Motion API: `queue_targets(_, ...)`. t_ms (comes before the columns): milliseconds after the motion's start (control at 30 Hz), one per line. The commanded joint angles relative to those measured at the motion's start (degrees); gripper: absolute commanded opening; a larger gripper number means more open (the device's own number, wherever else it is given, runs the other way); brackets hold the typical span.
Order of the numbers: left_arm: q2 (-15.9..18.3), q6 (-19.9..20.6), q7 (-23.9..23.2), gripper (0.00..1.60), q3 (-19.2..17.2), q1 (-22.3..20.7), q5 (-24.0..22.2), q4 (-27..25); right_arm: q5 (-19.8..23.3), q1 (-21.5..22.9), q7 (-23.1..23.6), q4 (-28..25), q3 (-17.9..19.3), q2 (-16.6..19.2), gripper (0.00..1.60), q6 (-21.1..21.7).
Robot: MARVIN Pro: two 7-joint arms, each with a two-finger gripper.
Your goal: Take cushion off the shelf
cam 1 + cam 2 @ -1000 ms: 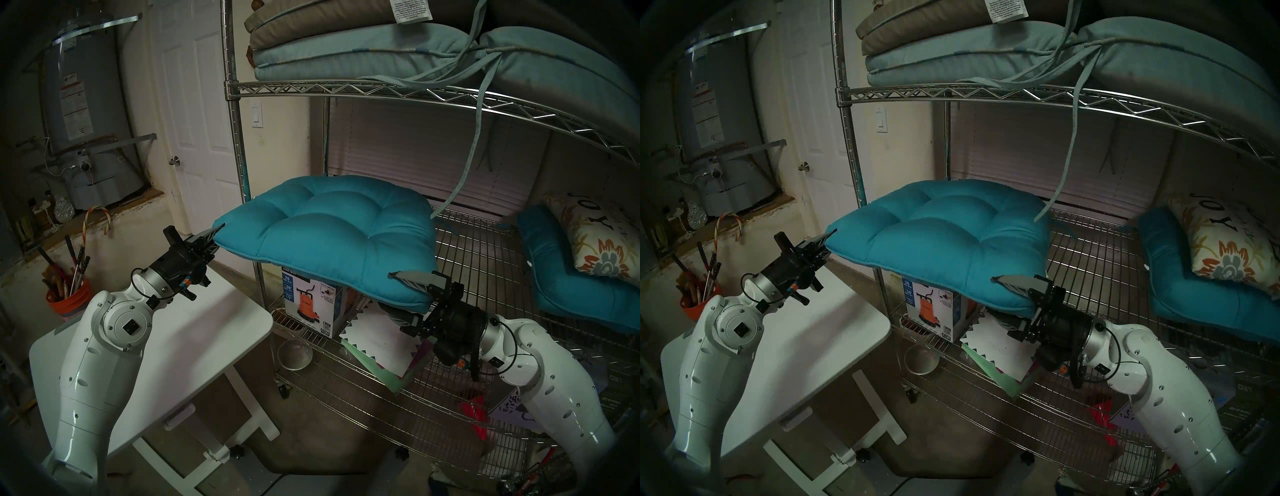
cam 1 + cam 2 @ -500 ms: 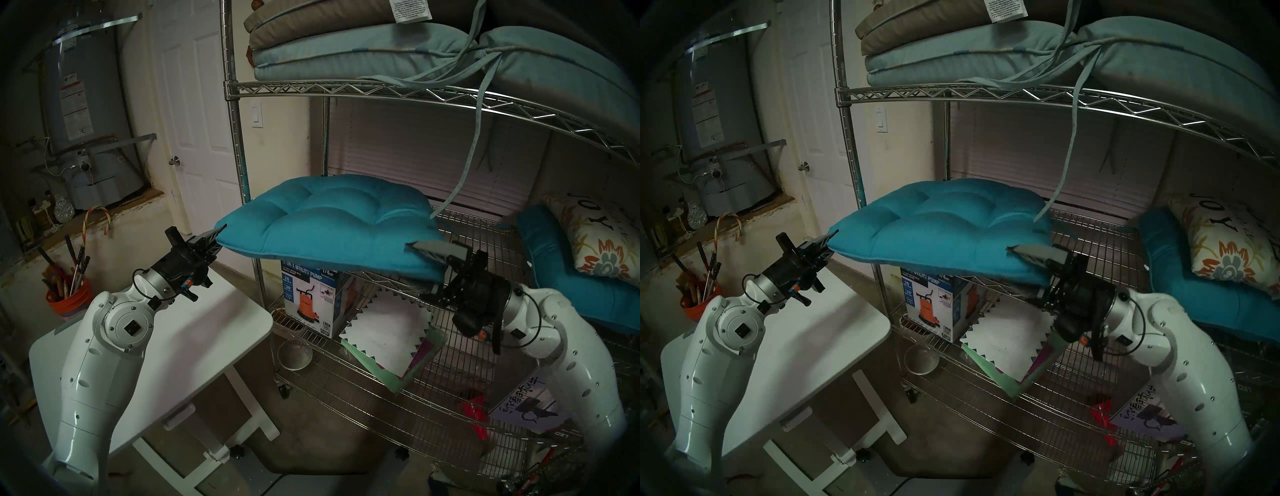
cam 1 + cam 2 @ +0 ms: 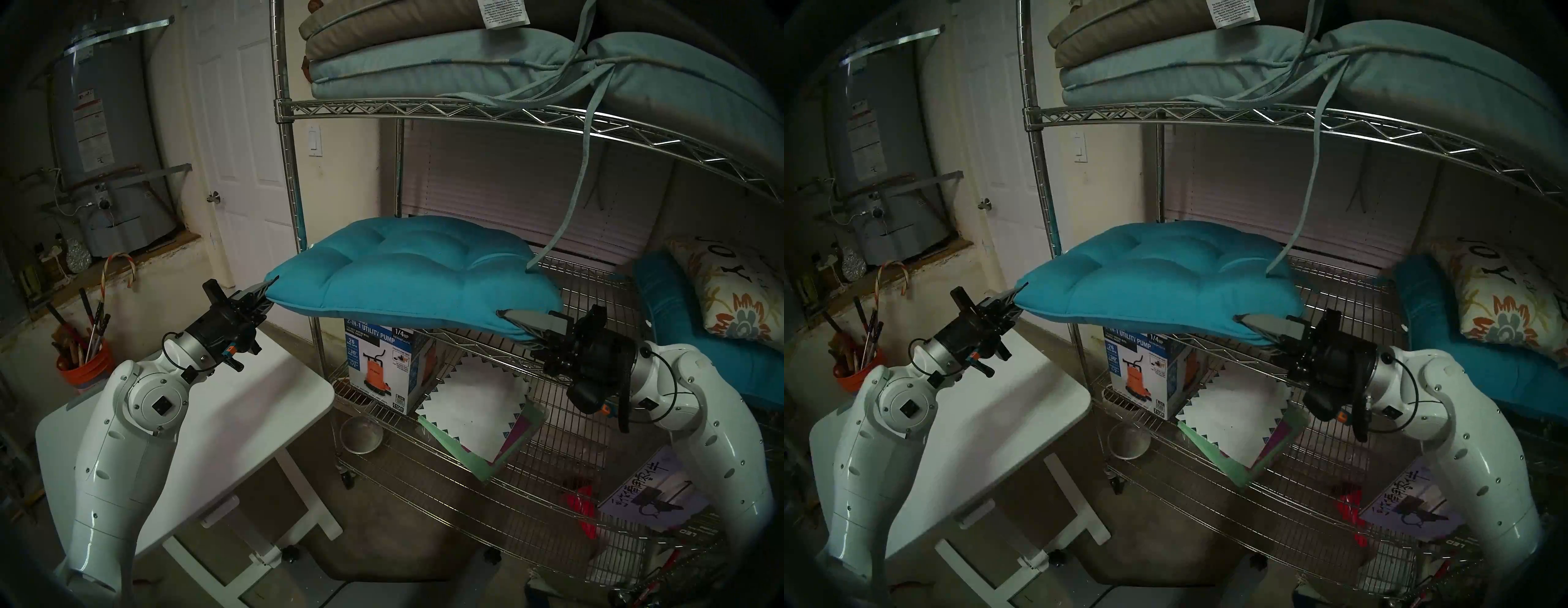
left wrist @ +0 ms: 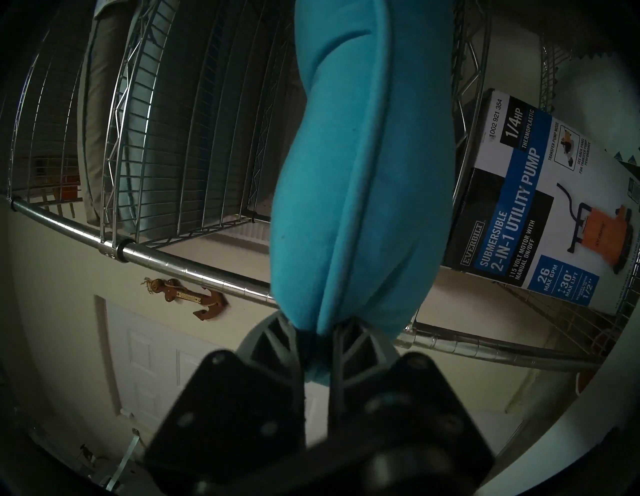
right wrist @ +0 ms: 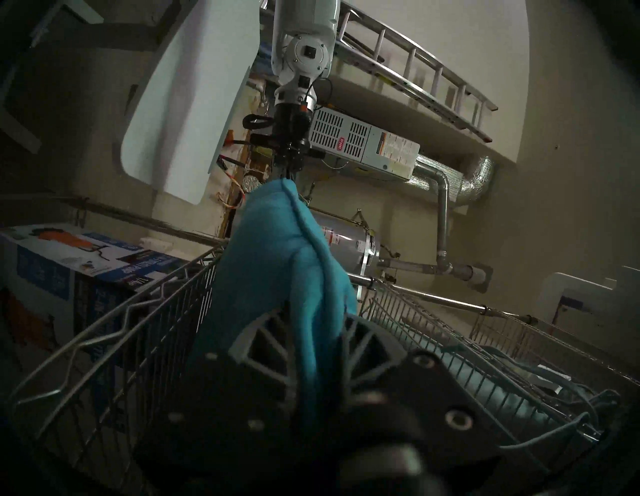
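Left end effector point(image 3: 266, 292) & right end effector point(image 3: 515, 326) pinch cushion point(image 3: 415, 271), seemingly above shelf point(image 3: 594, 297).

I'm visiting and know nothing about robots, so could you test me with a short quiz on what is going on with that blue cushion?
1. True or false: both grippers are clamped on the teal cushion.
2. What stands on the tier just under the cushion? A) a utility pump box B) a kettle C) a lamp
3. Fill in: the pale cushion tie hanging from the upper tier ends at the teal cushion's ____ side.

Key
1. True: the left gripper pinches one corner, the right gripper the other near one.
2. A, the utility pump box in the wire shelf.
3. Right.
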Motion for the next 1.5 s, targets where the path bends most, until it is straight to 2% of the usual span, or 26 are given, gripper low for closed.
queue_targets(0,-0.3,0.2,1.3,0.0,-2.1,0.7,-0.7,-2.1,1.0,-3.3,-1.2,-4.9,1.8,-1.2,0.0,0.6)
queue_targets(267,-1.4,0.8,1.4,0.0,-4.1,3.4,-2.4,-6.4,0.2,-7.5,-1.1,-9.4,1.8,-2.7,0.0,1.4)
queue_targets(400,-2.6,1.8,1.5,0.0,-5.9,6.0,-3.8,-10.3,-0.2,-9.3,-1.0,-12.0,1.4,-3.6,0.0,2.1)
queue_targets(433,-2.7,1.3,1.8,0.0,-6.1,5.9,-4.1,-10.0,-0.3,-9.6,-1.0,-12.3,1.4,-3.7,0.0,2.3)
queue_targets(533,-3.7,2.7,1.5,0.0,-7.6,8.4,-4.9,-13.3,-0.5,-10.3,-1.0,-13.1,1.4,-4.1,0.0,2.7)
queue_targets(567,-3.7,1.7,2.0,0.0,-7.6,8.0,-5.2,-12.1,-0.4,-10.4,-1.0,-13.2,1.4,-4.2,0.0,2.8)
queue_targets(733,-5.8,4.1,1.9,0.0,-9.5,11.9,-5.5,-16.6,-0.2,-10.2,-1.5,-12.4,1.9,-4.1,0.0,2.5)
queue_targets(833,-7.0,3.4,3.3,0.0,-8.8,12.8,-4.3,-16.9,0.5,-9.8,-2.7,-10.6,2.9,-3.9,0.0,1.5)
queue_targets(900,-8.4,4.9,3.5,0.0,-8.1,14.0,-3.1,-18.9,1.4,-9.8,-3.4,-9.0,3.9,-3.6,0.0,0.8)
queue_targets(1200,-12.5,6.2,5.7,0.0,-2.4,16.1,-0.6,-23.1,3.9,-10.8,-5.9,-6.2,8.9,-2.5,0.0,-4.1)
queue_targets(1267,-13.1,6.5,6.4,0.0,-2.1,17.6,0.1,-24.5,4.2,-11.6,-6.4,-6.7,9.5,-2.5,0.0,-5.3)
queue_targets(1467,-14.1,6.7,8.3,0.0,-4.0,22.4,1.4,-27.7,4.5,-14.3,-7.4,-10.4,10.2,-3.2,0.0,-5.4)
